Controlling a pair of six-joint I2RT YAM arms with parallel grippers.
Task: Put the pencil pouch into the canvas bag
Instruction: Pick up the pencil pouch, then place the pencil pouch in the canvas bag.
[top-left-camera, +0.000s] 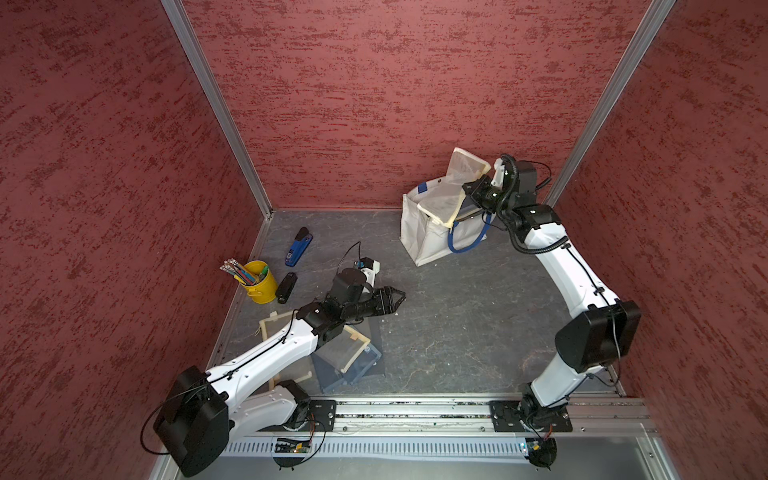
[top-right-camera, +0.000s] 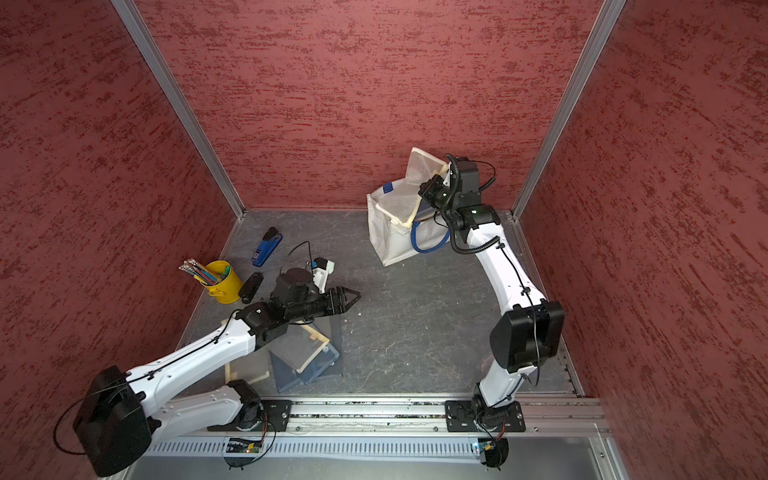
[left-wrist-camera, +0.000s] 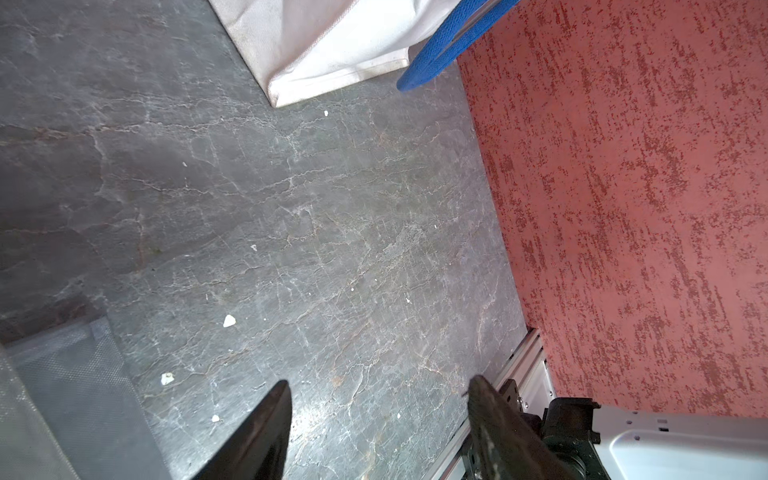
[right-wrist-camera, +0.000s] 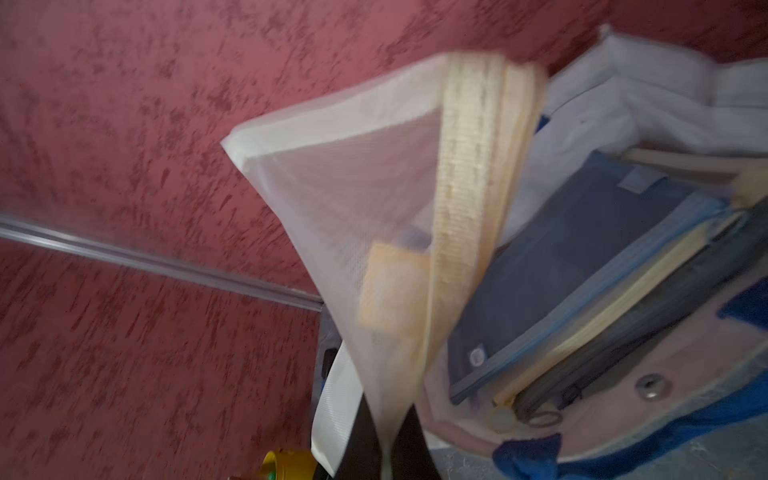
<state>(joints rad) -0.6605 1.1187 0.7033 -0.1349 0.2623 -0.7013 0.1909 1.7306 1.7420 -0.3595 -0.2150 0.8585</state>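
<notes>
Pencil pouch (right-wrist-camera: 353, 199) pinched above canvas bag (top-left-camera: 413, 226), cream tag (right-wrist-camera: 390, 286) blurred

A yellow bucket (top-left-camera: 262, 287) of pencils stands beside a black stapler (top-left-camera: 286, 287), a blue stapler (top-left-camera: 298, 248) farther back.

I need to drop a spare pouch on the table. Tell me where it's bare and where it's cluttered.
Bare: the wide middle of the table, between the left gripper, the canvas bag and the right arm. Crowded: the left side, with the yellow bucket, blue stapler, black stapler and the pouch stack under the left arm.
</notes>
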